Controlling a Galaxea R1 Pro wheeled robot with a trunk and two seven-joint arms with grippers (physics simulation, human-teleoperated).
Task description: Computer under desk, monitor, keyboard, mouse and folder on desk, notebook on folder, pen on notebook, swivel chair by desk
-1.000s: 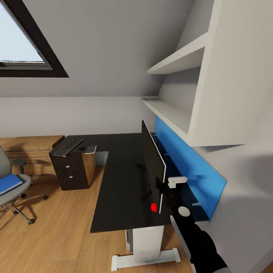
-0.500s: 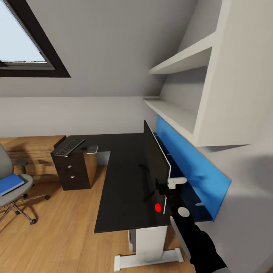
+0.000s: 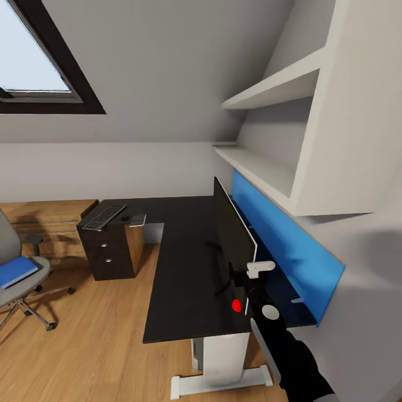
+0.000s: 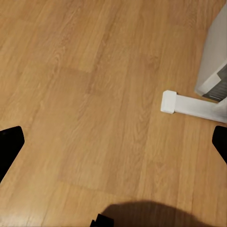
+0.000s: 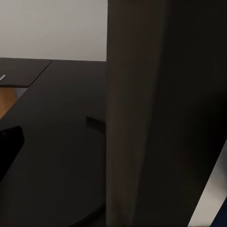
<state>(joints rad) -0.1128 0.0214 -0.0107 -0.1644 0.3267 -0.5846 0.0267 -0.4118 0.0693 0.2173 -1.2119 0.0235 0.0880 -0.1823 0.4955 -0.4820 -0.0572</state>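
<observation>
Monitor (image 3: 234, 237) still in the same place on black desk (image 3: 184, 262), right end effector (image 3: 249, 277) open at its edge.

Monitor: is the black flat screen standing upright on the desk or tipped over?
Upright: the thin black flat-screen monitor stands on edge on the black-topped desk, its stand on the desktop.

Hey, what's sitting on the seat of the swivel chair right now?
The blue folder lies flat on the swivel chair seat. Nothing shows on top of it; whatever lies beneath it is covered.

Glossy black desk (image 3: 184, 262) top, smooth blue back panel (image 3: 290, 245); matt wood-grain floor (image 4: 94, 94).
</observation>
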